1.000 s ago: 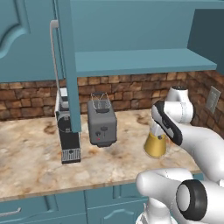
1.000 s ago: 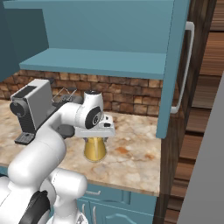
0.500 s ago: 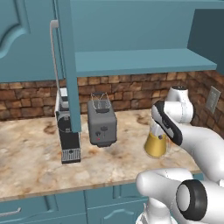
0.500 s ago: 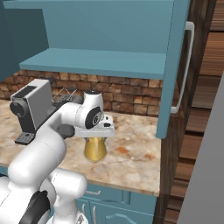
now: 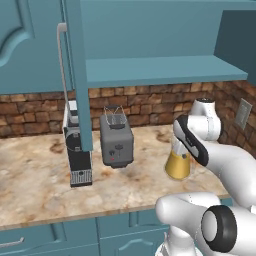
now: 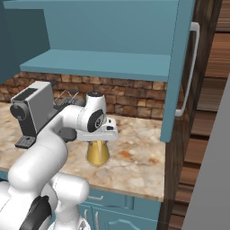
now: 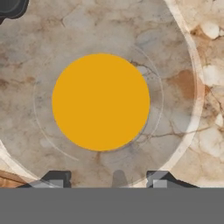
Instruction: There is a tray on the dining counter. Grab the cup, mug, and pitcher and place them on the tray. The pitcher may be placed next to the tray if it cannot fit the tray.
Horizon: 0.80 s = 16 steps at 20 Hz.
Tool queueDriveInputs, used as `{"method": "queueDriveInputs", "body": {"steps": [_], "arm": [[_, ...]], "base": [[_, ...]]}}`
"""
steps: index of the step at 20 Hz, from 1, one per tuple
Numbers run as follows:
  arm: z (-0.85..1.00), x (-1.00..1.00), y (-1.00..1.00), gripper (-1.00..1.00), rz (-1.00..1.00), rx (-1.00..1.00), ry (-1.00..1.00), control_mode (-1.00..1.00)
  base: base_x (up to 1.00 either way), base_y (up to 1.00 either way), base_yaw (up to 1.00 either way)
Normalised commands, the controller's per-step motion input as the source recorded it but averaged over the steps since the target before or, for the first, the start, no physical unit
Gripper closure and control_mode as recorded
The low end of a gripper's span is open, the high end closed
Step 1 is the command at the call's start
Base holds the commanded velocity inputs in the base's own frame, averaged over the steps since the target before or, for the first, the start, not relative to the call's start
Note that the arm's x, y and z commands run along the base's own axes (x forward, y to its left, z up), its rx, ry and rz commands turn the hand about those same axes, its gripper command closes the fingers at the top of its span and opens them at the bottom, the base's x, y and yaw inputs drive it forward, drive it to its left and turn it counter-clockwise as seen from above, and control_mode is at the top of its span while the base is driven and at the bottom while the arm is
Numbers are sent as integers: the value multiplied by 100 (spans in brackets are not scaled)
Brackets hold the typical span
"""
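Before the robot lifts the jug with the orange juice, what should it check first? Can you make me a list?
1. Hand above the pitcher: ok. The hand view looks straight down onto the orange liquid.
2. Pitcher upright on the marble worktop: ok.
3. Gripper centred on it: roughly ok; the liquid sits a little left of middle in the hand view.
4. Fingertips gripping the glass: cannot tell; the pictures do not show contact.
5. Room beside it: ok. The toaster and coffee machine stand apart to its left.
6. Tray ready: cannot tell.
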Motion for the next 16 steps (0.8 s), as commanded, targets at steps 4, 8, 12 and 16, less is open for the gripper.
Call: {"method": "queueDriveInputs", "body": {"steps": [4, 8, 12, 16], "arm": [[0, -14, 0, 100, 0, 0, 0, -100], [0, -11, 0, 100, 0, 0, 0, -100], [0, 0, 0, 100, 0, 0, 0, -100], [5, -3, 0, 100, 0, 0, -2, -100]], "base": [[0, 0, 0], [0, 0, 0], [0, 0, 0], [0, 0, 0]]}}
